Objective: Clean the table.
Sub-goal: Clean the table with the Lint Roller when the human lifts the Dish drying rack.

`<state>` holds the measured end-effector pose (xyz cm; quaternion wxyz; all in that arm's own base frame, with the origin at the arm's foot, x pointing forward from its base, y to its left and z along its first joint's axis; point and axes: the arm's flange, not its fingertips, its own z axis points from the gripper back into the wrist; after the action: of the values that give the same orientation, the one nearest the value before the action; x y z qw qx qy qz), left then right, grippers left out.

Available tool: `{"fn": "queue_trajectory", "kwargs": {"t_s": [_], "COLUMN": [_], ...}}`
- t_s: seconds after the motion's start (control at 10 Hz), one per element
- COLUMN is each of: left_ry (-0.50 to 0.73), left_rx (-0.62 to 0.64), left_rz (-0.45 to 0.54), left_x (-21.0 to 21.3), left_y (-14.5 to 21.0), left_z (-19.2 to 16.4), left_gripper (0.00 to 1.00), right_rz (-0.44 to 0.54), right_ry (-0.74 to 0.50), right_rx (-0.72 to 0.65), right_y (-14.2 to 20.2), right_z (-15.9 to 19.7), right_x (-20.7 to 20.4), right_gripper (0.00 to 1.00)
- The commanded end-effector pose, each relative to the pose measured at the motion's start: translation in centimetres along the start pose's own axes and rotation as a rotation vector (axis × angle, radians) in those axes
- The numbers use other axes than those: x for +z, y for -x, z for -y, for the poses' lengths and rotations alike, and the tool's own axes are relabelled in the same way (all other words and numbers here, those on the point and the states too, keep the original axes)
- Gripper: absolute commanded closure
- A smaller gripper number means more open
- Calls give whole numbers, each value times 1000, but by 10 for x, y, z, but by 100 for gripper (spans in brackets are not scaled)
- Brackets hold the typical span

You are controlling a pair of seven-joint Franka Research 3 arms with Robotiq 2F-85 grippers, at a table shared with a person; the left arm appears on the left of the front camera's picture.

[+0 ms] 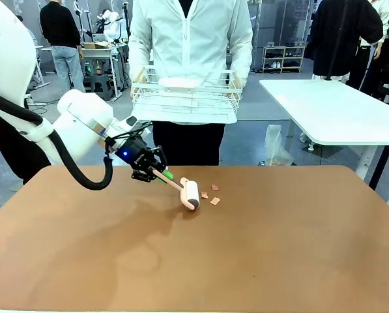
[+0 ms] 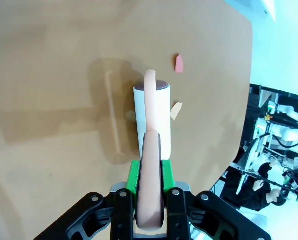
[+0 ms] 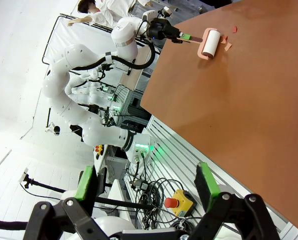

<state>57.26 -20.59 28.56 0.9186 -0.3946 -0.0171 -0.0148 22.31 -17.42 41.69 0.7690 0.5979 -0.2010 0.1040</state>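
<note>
The reddish-brown table [image 1: 279, 248] carries a few small pinkish paper scraps [image 1: 210, 194] near its far middle. My left gripper [image 1: 156, 173] is shut on the pink handle of a lint roller [image 1: 189, 193], whose white roll rests on the tabletop just left of the scraps. In the left wrist view the lint roller [image 2: 151, 120] runs straight out from the left gripper [image 2: 149, 182], with two scraps [image 2: 178, 63] just beyond and beside the roll. My right gripper [image 3: 146, 182] is open, holds nothing, and hangs off the table's near edge, far from the lint roller [image 3: 209, 43].
A person stands at the far side holding a white wire basket [image 1: 201, 98] at chest height above the table's far edge. A white rectangular table [image 1: 337, 111] stands at the back right. Other people stand farther back.
</note>
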Motion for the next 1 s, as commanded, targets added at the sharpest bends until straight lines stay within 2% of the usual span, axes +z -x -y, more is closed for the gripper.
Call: {"fn": "queue_trajectory", "kwargs": {"t_s": [0.0,0.7,0.9], "left_ry": [3,33,50], "left_rx": [-28,-73,-76], "left_rz": [7,-57,-65], "left_x": [-29,-112,-122], "left_y": [0,-6,-9], "left_z": [5,54,68], "left_gripper": [79,79,79], "right_rz": [5,5,5], "right_ry": [-5,-5,-5], "right_rx": [13,13,13], "right_y": [0,0,0], "right_z": [-3,-3,-3], "right_x": [1,1,1], "right_gripper": [0,0,0]}}
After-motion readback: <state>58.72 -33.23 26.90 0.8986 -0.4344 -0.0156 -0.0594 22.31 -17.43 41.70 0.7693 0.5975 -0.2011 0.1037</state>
